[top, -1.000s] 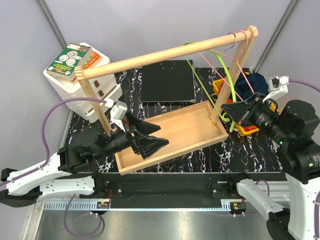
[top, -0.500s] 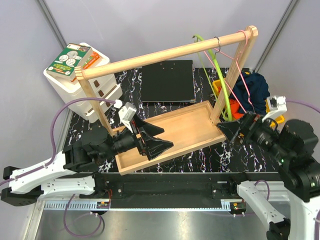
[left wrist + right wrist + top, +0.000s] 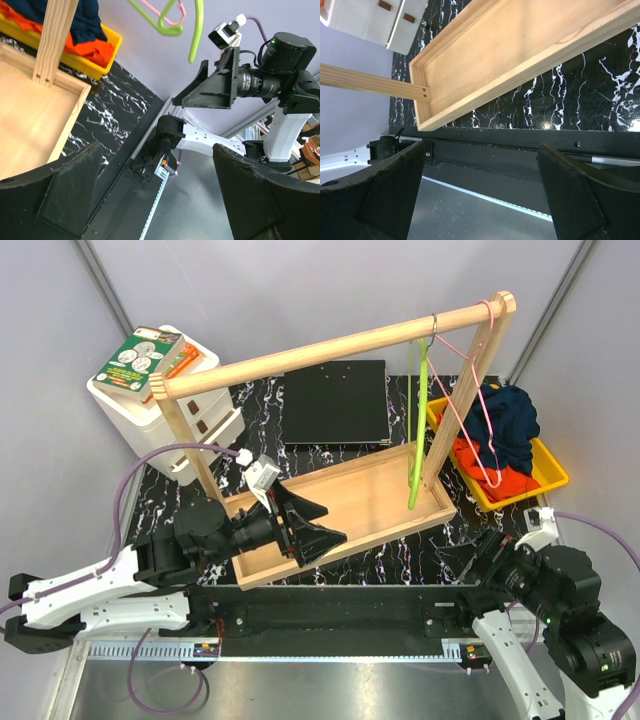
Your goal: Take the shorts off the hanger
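Two shorts (image 3: pixel 508 425) lie in a bin (image 3: pixel 551 472), apart from the right end effector (image 3: pixel 480 150).

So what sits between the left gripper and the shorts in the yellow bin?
Top view: the wooden tray, the rack's right upright and the green hanger hanging from the bar lie between the left gripper and the shorts.

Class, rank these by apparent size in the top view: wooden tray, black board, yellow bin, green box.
Wooden tray, largest.
Black board and yellow bin look alike, so unranked.
Green box, smallest, though raised nearer the camera.
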{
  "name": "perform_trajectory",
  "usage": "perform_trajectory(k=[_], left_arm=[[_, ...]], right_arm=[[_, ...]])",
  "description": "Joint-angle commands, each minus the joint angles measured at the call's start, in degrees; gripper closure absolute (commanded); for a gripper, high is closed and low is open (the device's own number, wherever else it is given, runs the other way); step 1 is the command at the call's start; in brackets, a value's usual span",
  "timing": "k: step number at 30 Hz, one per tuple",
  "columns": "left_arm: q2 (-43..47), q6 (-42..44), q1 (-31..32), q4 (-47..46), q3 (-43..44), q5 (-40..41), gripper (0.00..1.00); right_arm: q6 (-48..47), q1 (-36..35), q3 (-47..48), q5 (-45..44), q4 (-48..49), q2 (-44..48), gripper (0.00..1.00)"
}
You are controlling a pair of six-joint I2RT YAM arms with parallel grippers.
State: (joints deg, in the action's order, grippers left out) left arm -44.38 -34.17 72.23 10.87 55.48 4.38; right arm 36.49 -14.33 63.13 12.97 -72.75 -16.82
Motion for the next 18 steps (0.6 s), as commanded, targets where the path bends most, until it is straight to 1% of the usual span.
perform_trajectory(k=[1, 5, 10, 18], left_arm=[[3.1, -1.6, 0.2, -3.0, -1.9, -1.7, 0.05], [5.2, -2.7, 0.1, -2.9, -4.1, -1.0, 0.05], [7.9, -3.4, 0.2, -2.9, -4.9, -0.8, 0.05], [7.6, -0.4, 0.2, 0.6, -0.5, -0.3, 0.04]], right_arm=[[2.6, -0.3, 0.7, -1.0, 3.1, 2.5, 0.0], [1.9, -0.3, 1.2, -2.8, 2.1, 0.7, 0.0], [1.0, -0.3, 3.6, -5.0, 1.6, -2.2, 0.0], [-1.8, -0.3, 8.8, -7.9, -0.3, -6.8, 0.0]])
